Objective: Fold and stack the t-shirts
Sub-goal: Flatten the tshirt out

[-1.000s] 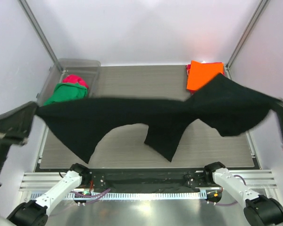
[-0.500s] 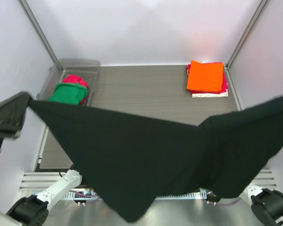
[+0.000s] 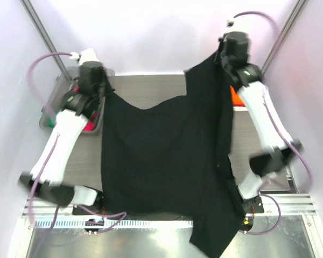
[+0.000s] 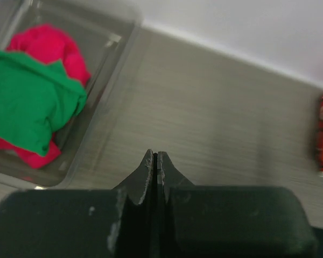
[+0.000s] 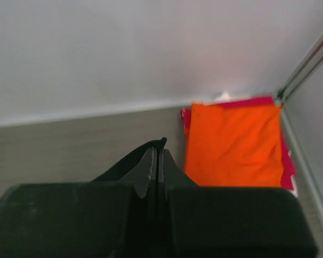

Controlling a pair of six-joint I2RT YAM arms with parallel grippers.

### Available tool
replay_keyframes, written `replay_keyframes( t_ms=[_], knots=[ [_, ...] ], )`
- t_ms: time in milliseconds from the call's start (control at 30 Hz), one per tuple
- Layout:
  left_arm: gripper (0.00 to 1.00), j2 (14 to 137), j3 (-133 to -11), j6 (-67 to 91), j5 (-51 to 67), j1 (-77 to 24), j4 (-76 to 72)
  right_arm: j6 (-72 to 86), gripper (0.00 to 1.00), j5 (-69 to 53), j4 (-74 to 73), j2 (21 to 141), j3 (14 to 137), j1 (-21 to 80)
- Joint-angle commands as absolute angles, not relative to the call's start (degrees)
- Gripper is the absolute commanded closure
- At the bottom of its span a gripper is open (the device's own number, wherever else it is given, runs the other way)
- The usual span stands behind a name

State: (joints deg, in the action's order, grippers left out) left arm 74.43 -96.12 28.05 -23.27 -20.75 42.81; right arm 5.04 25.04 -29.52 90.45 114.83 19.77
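The large black t-shirt (image 3: 161, 156) hangs stretched between both grippers, over the table and past its near edge. My left gripper (image 3: 104, 92) is shut on its far-left corner; in the left wrist view the left gripper (image 4: 156, 157) is pressed together on a thin dark layer. My right gripper (image 3: 219, 56) is shut on the far-right corner, higher up, and in the right wrist view black cloth (image 5: 126, 161) pokes out past the right gripper (image 5: 157, 151). A green t-shirt (image 4: 27, 107) lies on a crimson-pink one (image 4: 51, 45). A folded orange t-shirt (image 5: 231, 145) tops a pink one (image 5: 288, 164).
The clear grey bin (image 4: 105, 75) holding the green and pink shirts stands at the back left, under my left arm. The folded stack lies in the back right corner by a frame post (image 5: 307, 64). Bare table (image 3: 151, 88) shows beyond the shirt's far edge.
Both arms have swung from the near sides to the far end of the table, carrying the black shirt with them. It now hangs lengthwise over the table instead of across the front.
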Motion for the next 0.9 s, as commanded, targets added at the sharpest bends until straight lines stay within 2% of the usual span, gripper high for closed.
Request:
replay_keyframes(
  t_ms=[0,33,67,100,133,167,200,233,267,300,400,533,633,733,867],
  knots=[
    [1.0,83.55,-91.94,27.68,-21.64,-14.95,35.6,11.4,0.99,18.82,-21.72,100.69,111.88,11.19],
    [1.0,90.11,-92.54,28.12,-21.19,-13.9,35.51,12.38,0.98,15.42,-21.97,104.55,115.1,10.21],
    [0.95,94.09,-93.85,28.47,-19.53,-11.8,36.9,13.09,0.83,13.9,-23.02,112.51,117.57,9.5],
    [0.9,97.52,-95.61,28.48,-15.51,-10.91,38.22,13.88,0.6,12.41,-26.16,115.72,120.47,8.8],
    [0.79,103.3,-99.71,28.48,-15.56,-10.46,41.63,14.06,0.17,11.52,-27.93,118.97,126.07,8.7],
    [0.64,105.01,-100.97,28.48,-16.6,-10.37,42.36,14.15,0.1,11.08,-29.43,122.31,128.12,8.7],
    [0.46,106.33,-102.03,28.48,-17.13,-10.46,42.89,14.15,0.07,10.81,-31.53,123.13,129.88,8.61],
    [0.34,106.96,-101.95,28.74,-17.31,-10.46,43.24,14.41,0.05,10.46,-31.64,122.7,128.86,8.79],
    [0.24,107.05,-101.61,29.0,-17.31,-10.46,43.33,14.5,0.05,10.55,-31.73,121.91,127.19,8.79],
    [0.22,106.62,-100.38,29.44,-17.4,-10.46,43.33,14.59,0.05,10.72,-31.29,118.51,122.39,8.7],
    [0.21,102.58,-95.57,31.37,-18.1,-11.16,43.42,15.99,0.04,8.98,-30.41,109.73,113.58,8.79],
    [0.22,96.87,-86.59,33.13,-18.11,-14.4,39.4,20.56,0.04,3.18,-28.66,98.22,92.27,9.4],
    [0.22,96.15,-80.17,34.89,-14.52,-17.21,33.69,23.98,0.05,0.79,-26.81,93.44,80.88,11.95],
    [0.25,100.45,-78.49,37.26,-11.52,-19.07,32.08,25.66,0.06,-2.29,-25.14,93.86,75.16,14.41],
    [0.27,106.86,-78.57,39.37,-9.58,-19.51,30.76,26.02,0.06,-1.32,-25.93,99.75,74.79,14.85]
  ],
)
